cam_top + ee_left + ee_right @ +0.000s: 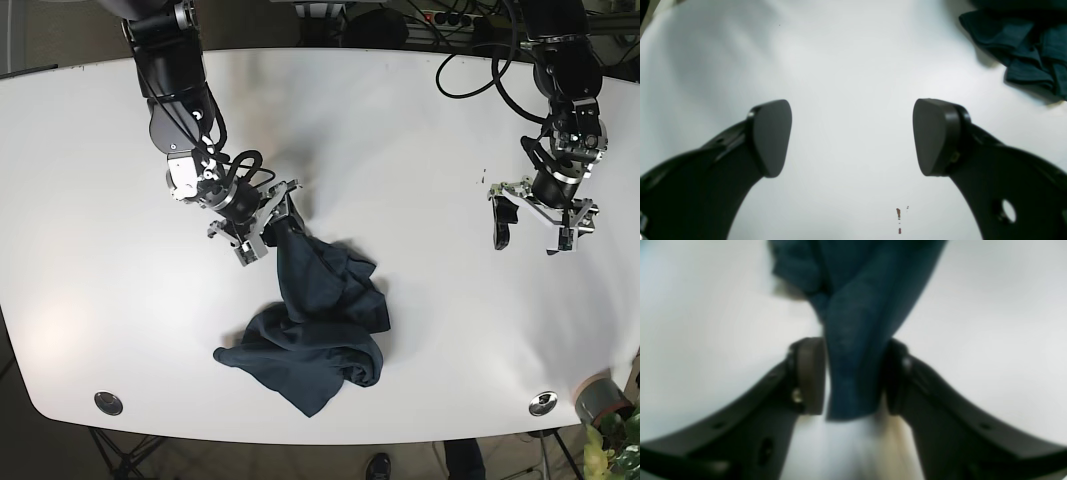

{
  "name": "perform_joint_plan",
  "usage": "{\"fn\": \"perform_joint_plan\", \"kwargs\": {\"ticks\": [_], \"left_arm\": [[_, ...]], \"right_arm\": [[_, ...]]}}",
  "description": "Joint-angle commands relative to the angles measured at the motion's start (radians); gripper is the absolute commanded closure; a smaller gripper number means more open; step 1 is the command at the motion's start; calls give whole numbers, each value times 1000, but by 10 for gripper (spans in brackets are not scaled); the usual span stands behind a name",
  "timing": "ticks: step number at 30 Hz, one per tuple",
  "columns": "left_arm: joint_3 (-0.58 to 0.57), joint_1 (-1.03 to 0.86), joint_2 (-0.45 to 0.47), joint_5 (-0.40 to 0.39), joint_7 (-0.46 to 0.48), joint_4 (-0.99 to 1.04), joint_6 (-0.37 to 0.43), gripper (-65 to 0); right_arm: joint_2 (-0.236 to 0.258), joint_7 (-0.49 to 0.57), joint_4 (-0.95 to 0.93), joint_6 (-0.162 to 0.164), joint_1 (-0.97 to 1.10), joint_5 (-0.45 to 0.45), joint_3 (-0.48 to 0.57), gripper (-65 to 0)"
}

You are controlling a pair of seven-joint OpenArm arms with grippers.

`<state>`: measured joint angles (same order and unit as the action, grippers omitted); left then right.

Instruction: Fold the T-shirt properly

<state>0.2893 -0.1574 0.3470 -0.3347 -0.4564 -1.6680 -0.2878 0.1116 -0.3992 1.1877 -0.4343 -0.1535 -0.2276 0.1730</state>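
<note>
White table under even light

A broad, glossy white rounded tabletop (420, 150) fills the scene; black cables (470, 50) trail at its far edge, a green plant (615, 450) near-right.

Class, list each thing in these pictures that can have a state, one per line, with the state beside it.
T-shirt: crumpled, unfolded, one end lifted off the table.
Right hand: closing on the T-shirt.
Left hand: open, holding nothing, apart from the T-shirt.

Your two arms are black with loose black cables; the fingers (771, 136) are curved black, ending in flat rounded dark-grey pads.
</note>
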Motion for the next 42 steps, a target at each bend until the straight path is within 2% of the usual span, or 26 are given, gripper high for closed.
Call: {"fn": "perform_joint_plan", "kwargs": {"ticks": [1,4,7,9,10,14,16,21,26,32,36,42], "left_arm": [[8,14,16,-8,25,-14,0,-518],[8,15,16,-8,25,-14,0,-518],[9,15,16,-8,25,-14,0,-518],[9,15,16,-8,25,-14,0,-518],[9,15,16,-8,25,-14,0,-518],[9,12,16,-8,26,-14,0,-518],[11,12,16,-8,26,-13,0,-518],[11,15,16,-8,26,1,0,-518],[11,11,17,-8,26,-7,0,-518],[-9,11,16,-10,26,-53,0,-518],[-68,8,17,-10,26,-106,0,-518],[-111,-15,17,-10,26,-174,0,-518]], "right_arm": [[9,-13,-75,28,-10,60,1,-211],[0,18,-84,28,-4,138,1,-197],[-29,27,-78,28,15,208,-5,-193],[-34,27,-65,28,21,233,-2,-190],[-39,27,-50,28,25,245,-2,-168],[-42,18,24,30,64,268,-2,-13],[-42,4,64,30,78,268,-2,-29],[-34,-65,238,30,114,268,-7,-19],[0,-182,447,27,119,264,-7,-19],[4,-321,659,18,48,265,-7,-19],[41,-353,719,-19,-42,257,-7,-19],[44,-358,717,-80,-215,257,-7,-19]]}}
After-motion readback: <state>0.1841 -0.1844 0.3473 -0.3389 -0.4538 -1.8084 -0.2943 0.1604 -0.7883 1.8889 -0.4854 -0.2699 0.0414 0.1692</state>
